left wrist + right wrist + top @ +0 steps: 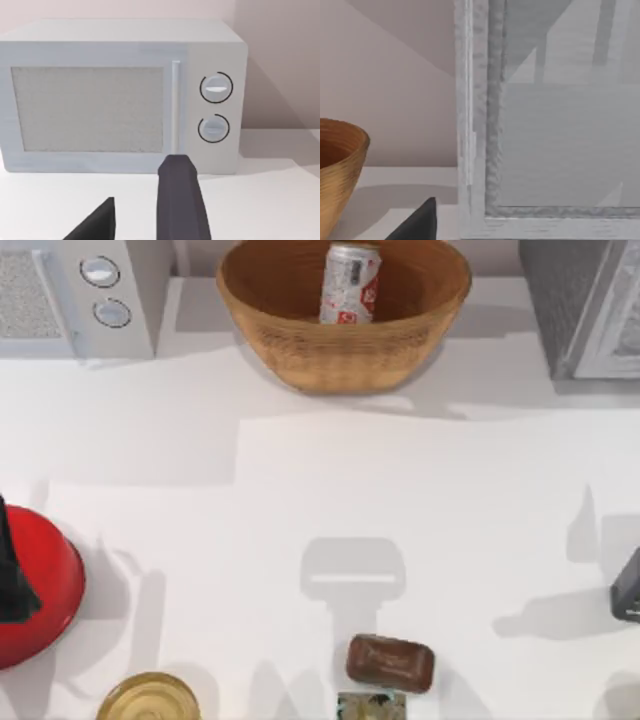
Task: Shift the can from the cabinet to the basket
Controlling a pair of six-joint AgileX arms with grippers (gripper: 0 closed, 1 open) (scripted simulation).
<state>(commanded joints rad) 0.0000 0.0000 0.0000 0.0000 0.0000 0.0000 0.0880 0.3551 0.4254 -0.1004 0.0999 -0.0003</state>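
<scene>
At the 9 o'clock edge of the table (pixel 300 490) a red rounded vessel (pixel 45 585) is sitting, with a dark part of my left arm lying over it. The left gripper (pixel 145 178) is hanging idle and facing the front of the white microwave (pixel 120 95). Its two dark fingers (pixel 180 200) are standing spread apart with nothing between them. The microwave is standing at about 10 o'clock against the back wall, with its two dials on the side nearer the basket. Down at 7 o'clock a round gold-topped container (pixel 150 698) is resting at the near edge.

At 12 o'clock the basket (pixel 300 350) is sitting by the back wall, between the microwave and the cabinet and apart from both. The can (pixel 350 282) is lying inside it, tilted, leaning against the far inner wall with its shiny top pointing toward the wall. No gripper is touching it.

At 6 o'clock a brown rounded block (pixel 390 662) is lying on the table, with a small square patterned piece (pixel 372 706) just below it at the near edge.

At about 2 o'clock the grey cabinet (pixel 580 305) is standing in the back corner. The right gripper (pixel 628 585) is hanging at the 4 o'clock edge, well apart from the basket. Its wrist view is looking at the cabinet frame (pixel 480 125) beside the basket's rim. Whether this claw is spread or pressed together I cannot tell.
</scene>
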